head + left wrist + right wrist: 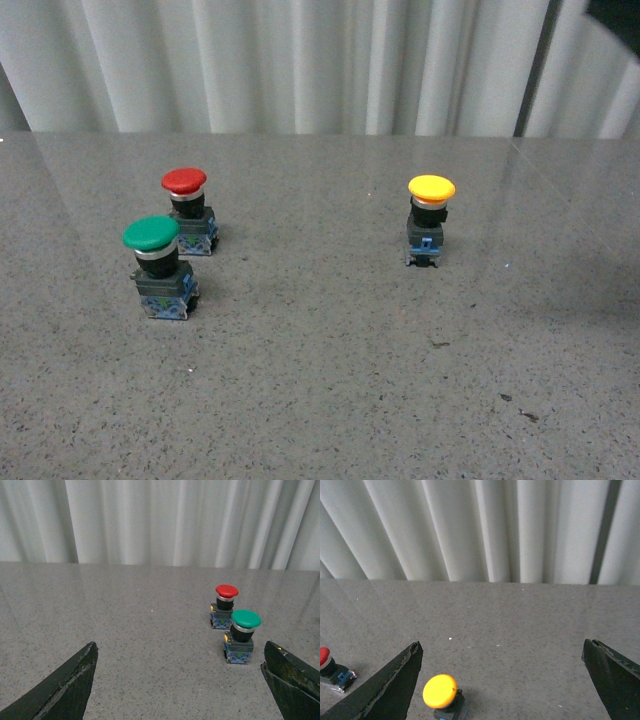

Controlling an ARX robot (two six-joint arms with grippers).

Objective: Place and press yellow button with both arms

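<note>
A grey speckled table (320,400) lies before you, and behind it hangs a white pleated curtain (300,60).

Your left gripper (180,647) is spread wide. Both of its black fingers (65,685) hang above the bare table and hold nothing. Ahead of it, closer to one finger than to the other, stand the green button (242,635) and, just behind it, the red button (225,605). Both are upright and the fingers do not touch them.

Your right gripper (502,644) is also spread wide and carries nothing. The yellow button (440,691) stands between its fingers, near one of them. Only the round cap and a little of the dark body show at the edge of this view. The cap looks apart from the finger, but I cannot tell the gap with certainty.

In the front view you see only a small dark part of an arm, at the top right corner. The yellow button stands upright on the right half of the table, alone, with its blue-marked base on the surface. It is well apart from the other two. These stand near each other on the left half, the green one closer to the robot and the red one a little further back
</note>
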